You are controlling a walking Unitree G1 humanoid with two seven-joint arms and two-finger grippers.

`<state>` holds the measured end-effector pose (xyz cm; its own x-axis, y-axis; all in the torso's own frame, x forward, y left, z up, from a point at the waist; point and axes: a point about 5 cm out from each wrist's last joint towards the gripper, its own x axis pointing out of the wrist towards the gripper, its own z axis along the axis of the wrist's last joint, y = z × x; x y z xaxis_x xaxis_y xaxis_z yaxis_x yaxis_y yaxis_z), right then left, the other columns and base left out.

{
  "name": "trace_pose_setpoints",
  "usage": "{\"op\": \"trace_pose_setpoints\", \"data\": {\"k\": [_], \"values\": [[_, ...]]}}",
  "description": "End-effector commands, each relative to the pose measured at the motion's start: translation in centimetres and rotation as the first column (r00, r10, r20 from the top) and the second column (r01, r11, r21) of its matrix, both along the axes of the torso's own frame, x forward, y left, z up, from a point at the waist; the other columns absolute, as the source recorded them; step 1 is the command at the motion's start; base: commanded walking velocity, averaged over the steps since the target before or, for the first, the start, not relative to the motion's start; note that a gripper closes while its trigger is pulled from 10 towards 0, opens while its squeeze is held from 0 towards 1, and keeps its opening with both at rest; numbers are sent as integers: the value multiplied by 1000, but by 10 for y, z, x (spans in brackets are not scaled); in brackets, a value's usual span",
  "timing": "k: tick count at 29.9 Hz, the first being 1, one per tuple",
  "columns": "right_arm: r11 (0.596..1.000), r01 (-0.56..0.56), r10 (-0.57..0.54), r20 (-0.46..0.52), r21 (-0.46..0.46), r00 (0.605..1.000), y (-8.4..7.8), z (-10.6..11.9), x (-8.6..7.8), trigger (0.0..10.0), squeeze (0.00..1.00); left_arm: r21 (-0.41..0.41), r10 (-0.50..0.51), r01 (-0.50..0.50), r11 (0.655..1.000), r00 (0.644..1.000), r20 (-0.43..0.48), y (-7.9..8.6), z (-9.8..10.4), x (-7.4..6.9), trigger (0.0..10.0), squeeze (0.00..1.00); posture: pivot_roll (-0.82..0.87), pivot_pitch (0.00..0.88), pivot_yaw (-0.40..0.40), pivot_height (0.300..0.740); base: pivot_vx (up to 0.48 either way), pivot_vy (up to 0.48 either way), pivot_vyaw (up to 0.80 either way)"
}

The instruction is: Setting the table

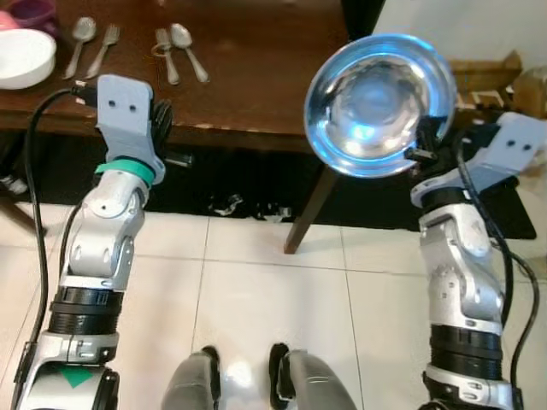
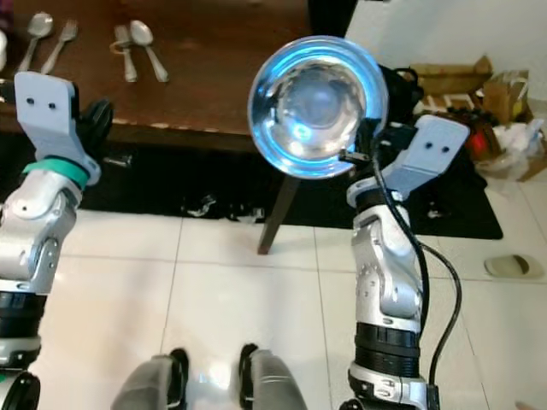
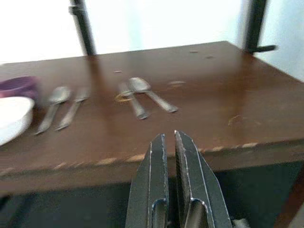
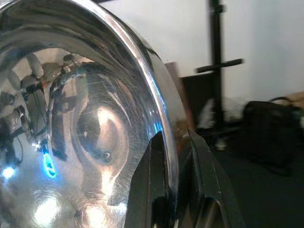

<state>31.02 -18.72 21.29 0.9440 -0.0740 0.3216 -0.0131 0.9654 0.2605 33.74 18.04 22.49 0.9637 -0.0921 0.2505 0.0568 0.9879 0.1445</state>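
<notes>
Clamping the rim of a steel bowl [image 1: 379, 102] between its two fingers, the right gripper [image 4: 172, 190] is holding it tilted, mouth toward the camera, in the air off the table's [image 1: 256, 77] near right corner, at about 1 o'clock in the head view. The left gripper [image 3: 170, 156], fingers together and holding nothing, is hovering just below the table's near edge at 10 o'clock. I judge the setting partly done: two spoon-and-fork pairs [image 1: 92, 47] [image 1: 181, 53] and a white bowl [image 1: 24, 56] are sitting at 11 o'clock, with the steel bowl not yet placed.
</notes>
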Motion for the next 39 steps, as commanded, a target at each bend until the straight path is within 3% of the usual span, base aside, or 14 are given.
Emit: {"op": "trace_pose_setpoints", "data": {"k": [1, 7, 12, 32, 39], "values": [[1000, 13, -13, 22, 7, 1000, -5, 4, -3, 10000, 0, -4, 1, -1, 1000, 1000, -21, -1, -7, 0, 10000, 0, 21, 81, -9, 740, -330, 0, 0], [1000, 11, -11, 21, 11, 1000, -4, 4, -3, 10000, 0, -5, 0, 0, 1000, 1000, -21, 0, -7, 0, 10000, 0, 21, 82, -10, 740, -333, 0, 0], [998, 19, -20, 12, 66, 1000, -9, 4, -1, 10000, 0, -6, 0, 0, 1000, 1000, -22, -1, -7, 0, 10000, 0, 21, 83, -10, 740, -332, 0, 0], [999, 11, -11, 2, 50, 1000, -8, 3, -1, 10000, 0, -4, -1, 1, 1000, 1000, -26, -2, -9, 0, 10000, 0, 21, 81, -18, 740, -327, 0, 0], [1000, -5, 5, -11, 17, 1000, -3, 2, 3, 10000, 0, -10, 14, -15, 1000, 998, -62, -1, -13, 2, 10000, 0, 22, 75, -19, 740, 0, 0, 175]]}}
